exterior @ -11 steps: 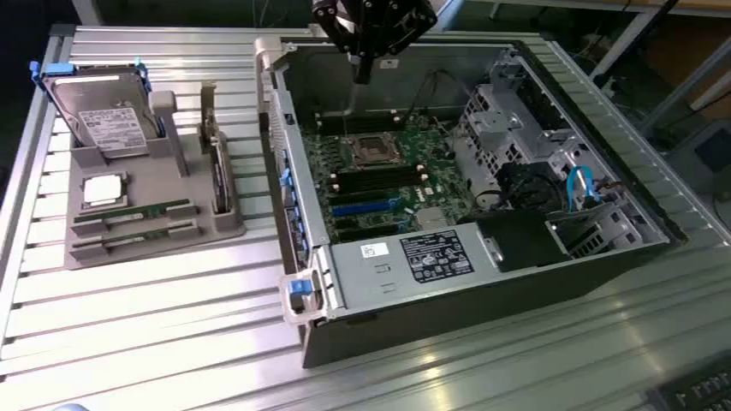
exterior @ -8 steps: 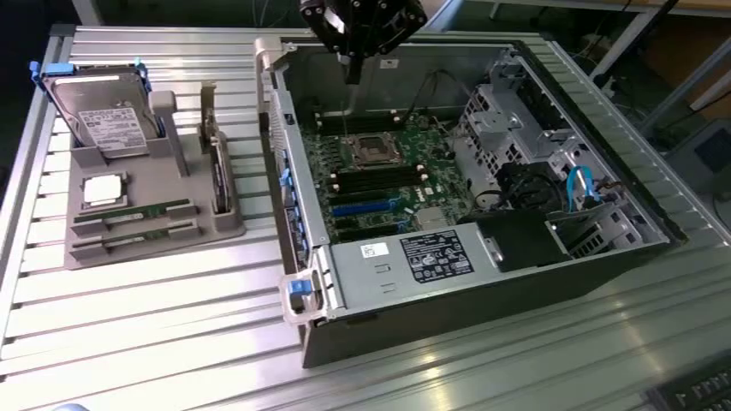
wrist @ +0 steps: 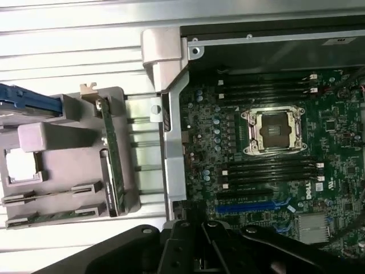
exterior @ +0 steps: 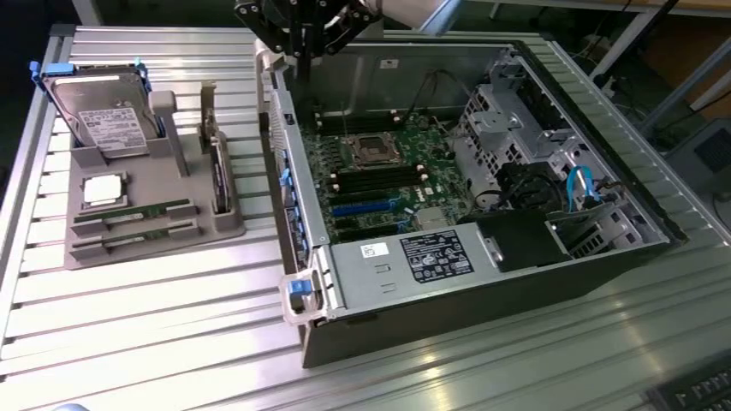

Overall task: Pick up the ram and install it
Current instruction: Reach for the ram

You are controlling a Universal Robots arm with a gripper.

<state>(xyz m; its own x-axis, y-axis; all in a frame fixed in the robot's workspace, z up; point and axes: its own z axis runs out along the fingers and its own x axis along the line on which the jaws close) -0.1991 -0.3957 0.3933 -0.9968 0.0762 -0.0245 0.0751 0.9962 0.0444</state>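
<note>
Arm (exterior: pixel 423 10) enters at the top centre of the exterior view. The gripper (exterior: pixel 301 53) hangs straight down, over the far end of the left wall of the open computer case (exterior: pixel 389 73). Its black fingers are drawn together into one thin vertical line, with nothing between them.

Desk (exterior: pixel 149 334): ribbed aluminium slats, bright and reflective. Case: bare grey sheet metal, lying open side up. Inside is a green motherboard (exterior: pixel 440 171) with a square metal processor socket (exterior: pixel 374 151) and long black memory slots (exterior: pixel 368 180).

Left of the case is a matte grey moulded holder (exterior: pixel 154 190), blocky and stepped. It carries a silver hard drive (exterior: pixel 103 116) tilted on edge at its far end.

The ram (exterior: pixel 132 211) sits in a groove of that holder, at the left of the frame below centre. It is a thin, narrow green strip, well apart from the gripper and untouched. A second stick (exterior: pixel 135 236), identical, lies just beside it in the next groove toward the lower edge. I cannot tell from looks which of the pair is meant.

The ram's long axis runs nearly left to right in the exterior view, with the right end slightly higher. This is about parallel to the motherboard's memory slots.
</note>
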